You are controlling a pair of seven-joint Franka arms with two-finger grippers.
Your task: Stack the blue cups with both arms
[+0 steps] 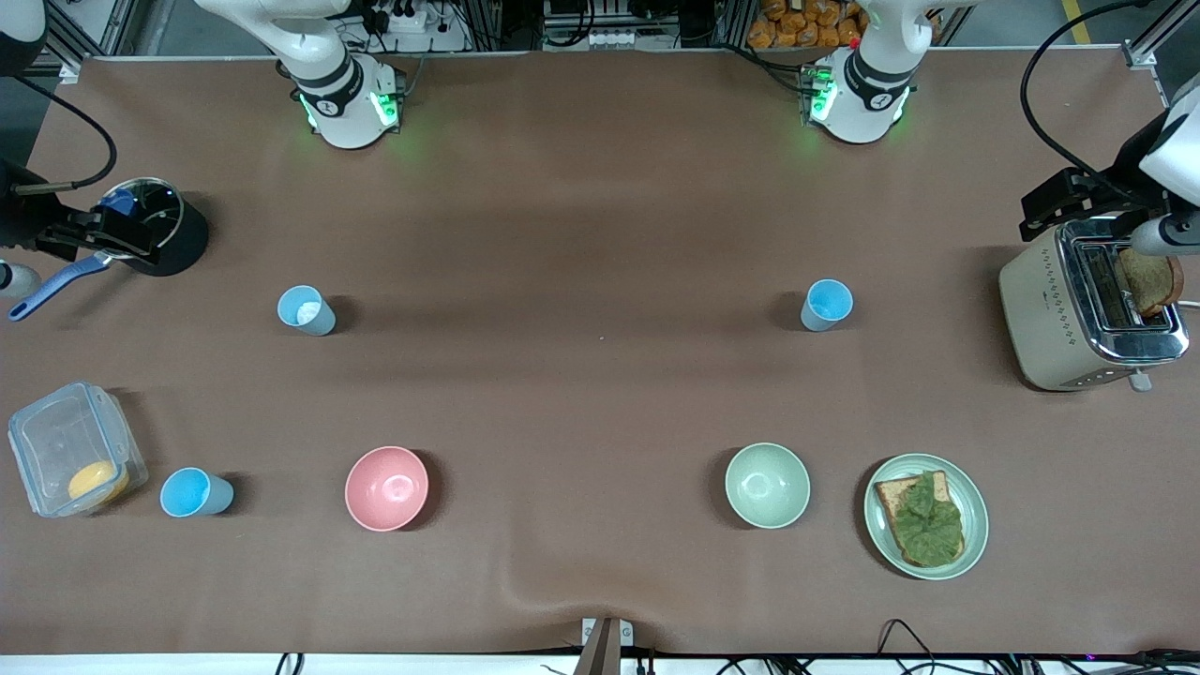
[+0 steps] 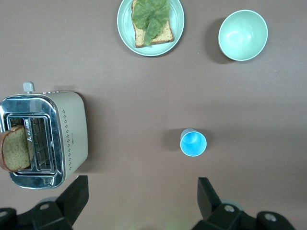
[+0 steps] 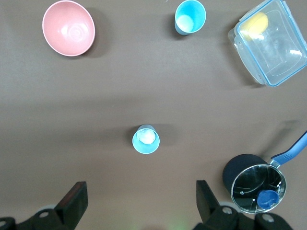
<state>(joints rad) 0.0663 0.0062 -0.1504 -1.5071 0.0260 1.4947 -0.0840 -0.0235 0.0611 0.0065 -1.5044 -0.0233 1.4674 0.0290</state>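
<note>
Front view: three blue cups are seen upright on the table [image 1: 600, 234], well apart. The paler cup [image 1: 306, 310] stands toward the right arm's end; a second cup [image 1: 827, 305] stands toward the left arm's end; a third cup [image 1: 194, 493] is set beside a clear container [image 1: 73, 448], nearer the camera. A pink bowl [image 1: 386, 487], a green bowl [image 1: 767, 485] and a plate of toast [image 1: 925, 516] are ranged nearer the camera; a toaster [image 1: 1087, 305] and a pot [image 1: 155, 227] are noted at the table's ends.

Left wrist view: the left gripper [image 2: 141, 201] is held released, high over bare table by the second cup [image 2: 193, 143].

Right wrist view: the right gripper [image 3: 140, 203] is likewise spread, over bare table by the paler cup [image 3: 146, 138].
</note>
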